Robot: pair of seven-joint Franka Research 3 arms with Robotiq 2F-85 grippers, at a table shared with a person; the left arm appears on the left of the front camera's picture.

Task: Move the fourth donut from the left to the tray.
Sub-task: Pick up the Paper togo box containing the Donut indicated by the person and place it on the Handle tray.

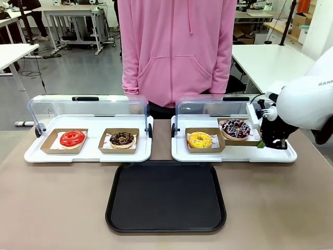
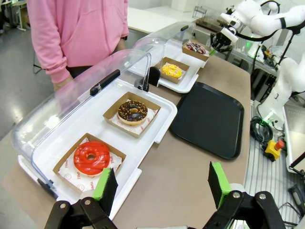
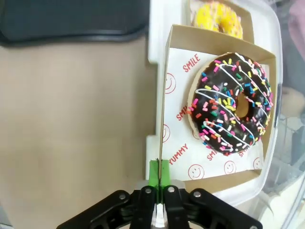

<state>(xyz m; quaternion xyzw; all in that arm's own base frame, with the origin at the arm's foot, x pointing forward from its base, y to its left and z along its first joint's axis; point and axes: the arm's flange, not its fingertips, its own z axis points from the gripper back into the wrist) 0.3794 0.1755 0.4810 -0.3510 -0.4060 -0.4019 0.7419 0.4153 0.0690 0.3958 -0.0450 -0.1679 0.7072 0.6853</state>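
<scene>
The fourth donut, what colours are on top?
Dark chocolate with white stripes and rainbow sprinkles; right wrist view shows it best.

The right arm reaches in from the right side, its wrist bent so the right gripper [image 1: 266, 141] is at the right end of the right white tray, and its green pads [image 3: 158, 172] pinch the thin wall of the fourth donut's box between them. The left gripper [image 2: 162, 183] hangs above the table's left end, jaws spread wide, nothing between its green pads [image 2: 218, 183].
</scene>
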